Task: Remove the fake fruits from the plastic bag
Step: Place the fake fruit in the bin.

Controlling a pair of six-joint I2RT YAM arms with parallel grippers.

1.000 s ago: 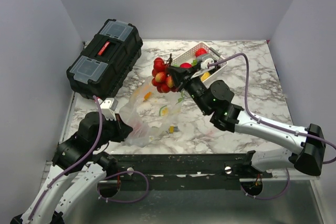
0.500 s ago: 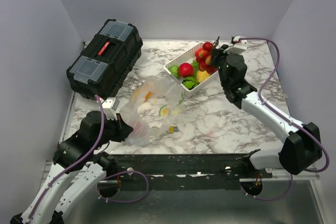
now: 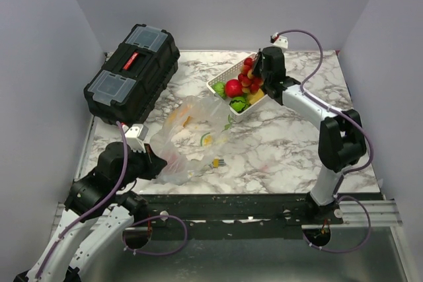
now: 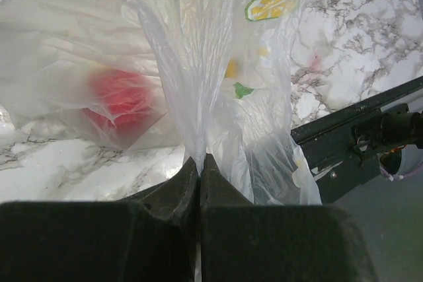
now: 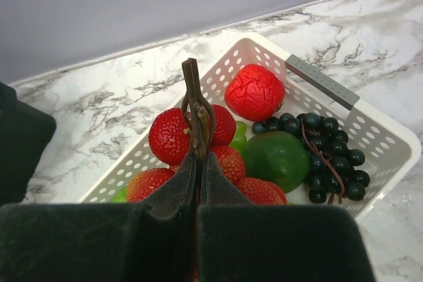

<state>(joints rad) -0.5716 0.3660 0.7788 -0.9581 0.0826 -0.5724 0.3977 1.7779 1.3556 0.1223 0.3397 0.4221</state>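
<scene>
Pinches a fold of the bag [image 4: 192,44] in the left gripper [image 4: 199,163], jaws pressed flat together on the thin film. Holds that fold up, at the bag's near left corner, well above the table [image 3: 297,137]. Lies crumpled and spread on the marble, this bag, between the toolbox [image 3: 132,70] and the basket [image 5: 386,138], near the basket's end, though contact cannot be told. Carries a blurred red fruit [image 4: 122,100] inside, against the left side, and prints on its film: a citrus slice [image 4: 271,3] with a green rim further off, and a small green piece [image 4: 243,89] near the pinched fold. Hard to tell more through the folds.

Clenches the right gripper [image 5: 199,156] on a brown stem [image 5: 193,97], jaws shut tight around it. Hangs a bunch of strawberries [image 5: 173,137] from that stem, right over the basket, at its far end in the top view. Cannot tell whether the berries touch the fruits underneath.

Holds, in the basket, a red cracked ball [image 5: 254,92], a lime [image 5: 276,156] just beside it, and black grapes [image 5: 330,163] along the right wall. Sits apart from the toolbox, at the table's far middle.
</scene>
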